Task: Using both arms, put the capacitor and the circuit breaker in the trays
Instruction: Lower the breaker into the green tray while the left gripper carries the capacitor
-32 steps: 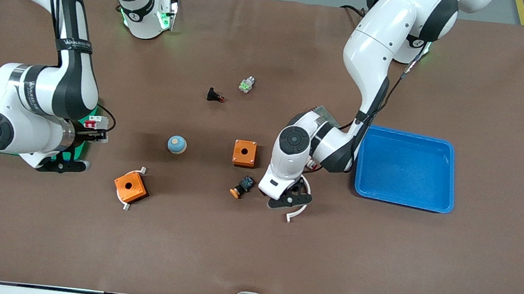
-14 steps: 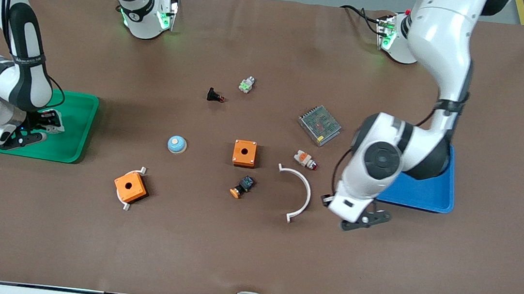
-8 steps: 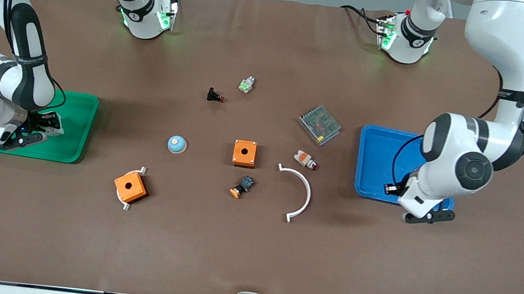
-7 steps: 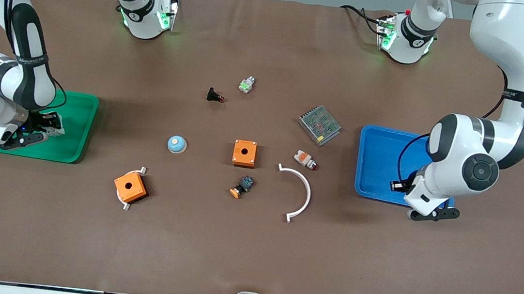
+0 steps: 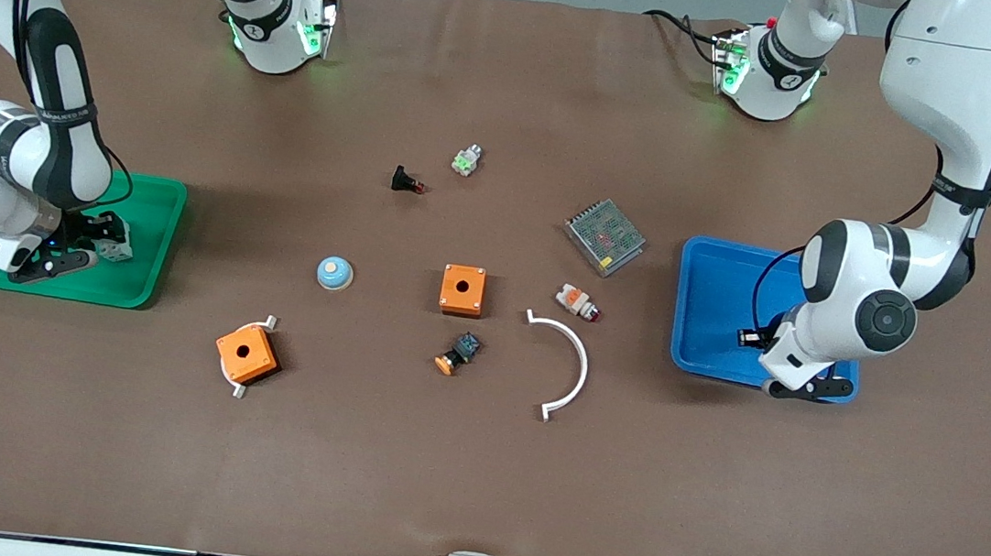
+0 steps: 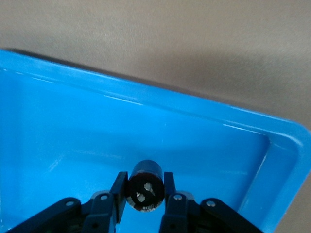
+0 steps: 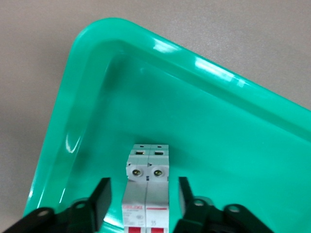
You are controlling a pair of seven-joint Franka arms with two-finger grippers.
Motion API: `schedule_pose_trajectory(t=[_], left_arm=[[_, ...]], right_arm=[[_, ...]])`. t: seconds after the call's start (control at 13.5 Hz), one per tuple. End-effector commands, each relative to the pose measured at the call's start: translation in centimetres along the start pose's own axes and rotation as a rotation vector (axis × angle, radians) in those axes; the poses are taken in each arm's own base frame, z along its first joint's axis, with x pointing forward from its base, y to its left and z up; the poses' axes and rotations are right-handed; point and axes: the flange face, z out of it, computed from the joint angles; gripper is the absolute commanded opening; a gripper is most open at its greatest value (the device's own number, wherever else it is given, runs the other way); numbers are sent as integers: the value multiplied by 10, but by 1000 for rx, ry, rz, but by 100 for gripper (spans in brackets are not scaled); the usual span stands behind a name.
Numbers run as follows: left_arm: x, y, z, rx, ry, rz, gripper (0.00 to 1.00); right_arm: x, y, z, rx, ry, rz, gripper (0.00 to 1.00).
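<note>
The capacitor [image 6: 145, 187], a stubby black cylinder with whitish spots on its end, is clamped between my left gripper's [image 6: 144, 183] fingers. The left gripper [image 5: 749, 338] hangs just above the floor of the blue tray [image 5: 716, 283], near the tray's corner closest to the front camera. The circuit breaker [image 7: 147, 191], a white-grey block with red levers, lies on the floor of the green tray [image 7: 92, 92]. My right gripper [image 7: 143, 198] is open astride it, with a gap on each side. In the front view the breaker [image 5: 115, 249] lies beside the right gripper [image 5: 97, 238] in the green tray [image 5: 154, 214].
Loose on the brown mat between the trays: two orange boxes [image 5: 463, 289] [image 5: 246, 357], a blue dome [image 5: 335, 273], a black push-button with an orange cap [image 5: 456, 354], a white arc [image 5: 573, 369], a white-and-orange part [image 5: 577, 301], a mesh-topped metal box [image 5: 605, 236], and two small parts [image 5: 406, 181] [image 5: 466, 160].
The left arm swung from the table's middle to the blue tray with the capacitor. The right gripper has opened; the circuit breaker now lies free in the green tray.
</note>
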Motion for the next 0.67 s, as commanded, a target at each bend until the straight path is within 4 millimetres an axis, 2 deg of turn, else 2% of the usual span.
schedule_pose_trajectory(t=[0.0, 0.07, 0.15, 0.22, 0.37, 0.59], left_arm=[[-3, 1, 17, -9, -14, 13, 27], [-2, 0, 15, -8, -11, 13, 41], [-1, 0, 9, -11, -2, 14, 51], [1, 0, 2, -15, 11, 15, 72], [11, 3, -24, -32, 59, 11, 100], [25, 6, -99, -70, 181, -2, 100]], right_arm=[[8, -7, -51, 47, 18, -14, 100], [14, -6, -81, 58, 20, -14, 100], [21, -9, -105, 64, 17, -25, 100], [28, -11, -137, 67, 24, -19, 100], [38, -22, -188, 64, 35, 39, 100], [51, -73, -265, 45, 89, 140, 100]])
